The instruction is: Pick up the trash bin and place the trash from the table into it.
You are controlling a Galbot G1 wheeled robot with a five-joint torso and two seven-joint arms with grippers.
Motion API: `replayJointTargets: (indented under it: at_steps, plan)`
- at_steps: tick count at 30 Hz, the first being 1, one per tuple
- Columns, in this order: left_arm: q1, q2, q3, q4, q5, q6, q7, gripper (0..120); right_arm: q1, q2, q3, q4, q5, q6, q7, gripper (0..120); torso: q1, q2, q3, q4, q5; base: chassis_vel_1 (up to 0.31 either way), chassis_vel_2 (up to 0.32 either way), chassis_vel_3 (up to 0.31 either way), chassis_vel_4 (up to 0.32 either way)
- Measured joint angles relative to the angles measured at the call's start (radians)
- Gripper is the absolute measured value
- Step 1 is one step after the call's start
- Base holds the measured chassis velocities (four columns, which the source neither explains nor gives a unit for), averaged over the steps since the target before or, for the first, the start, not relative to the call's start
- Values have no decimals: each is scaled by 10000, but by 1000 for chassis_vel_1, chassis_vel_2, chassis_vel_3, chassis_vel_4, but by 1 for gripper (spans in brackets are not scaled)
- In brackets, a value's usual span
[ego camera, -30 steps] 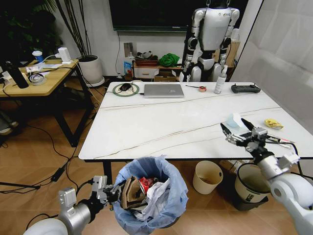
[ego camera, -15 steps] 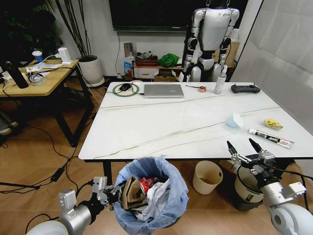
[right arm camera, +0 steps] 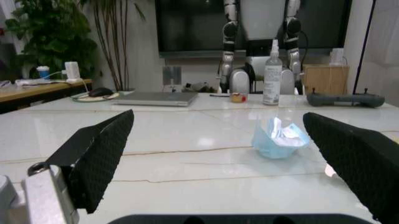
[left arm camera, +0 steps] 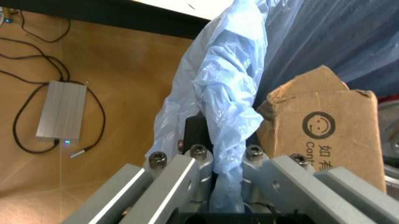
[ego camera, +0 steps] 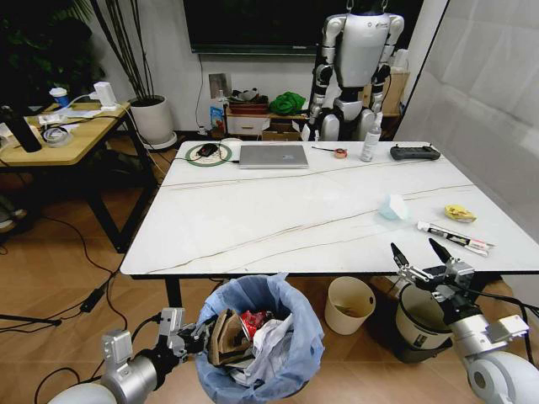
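Note:
The trash bin (ego camera: 261, 337), lined with a light-blue bag, hangs low in front of the table (ego camera: 253, 210). It holds a torn cardboard box (left arm camera: 324, 130), a red wrapper and white tissue. My left gripper (ego camera: 190, 333) is shut on the bin's bagged rim (left arm camera: 227, 140). On the table's right side lie a crumpled blue-white piece of trash (ego camera: 392, 207) (right arm camera: 279, 138), a yellow peel (ego camera: 459, 213) and a pink-white packet (ego camera: 455, 238). My right gripper (ego camera: 414, 250) (right arm camera: 231, 154) is open just off the table's front edge, pointing at the blue-white piece.
A laptop (ego camera: 272, 156), black controller (ego camera: 408, 152), spray bottle (ego camera: 369, 139) and tape roll (ego camera: 339, 153) line the table's far edge. A cream bucket (ego camera: 350, 303) and grey-black bin (ego camera: 421, 324) stand under the table. A wooden desk (ego camera: 59, 139) is at left.
My right gripper dropped from above the table near the blue-white piece to the front edge, still open. The camera then shifted slightly. The left gripper kept its hold on the bin.

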Motion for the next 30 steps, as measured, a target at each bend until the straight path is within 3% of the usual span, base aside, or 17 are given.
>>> replayJointTargets:
  at_steps: [30]
  plan:
    - [-17, -33, 66, 29, 1, 1, -11, 0, 126, -135, -68, -169, 219, 24, -41, 100, 0, -1, 0, 2, 0, -69, -70, 71, 70]
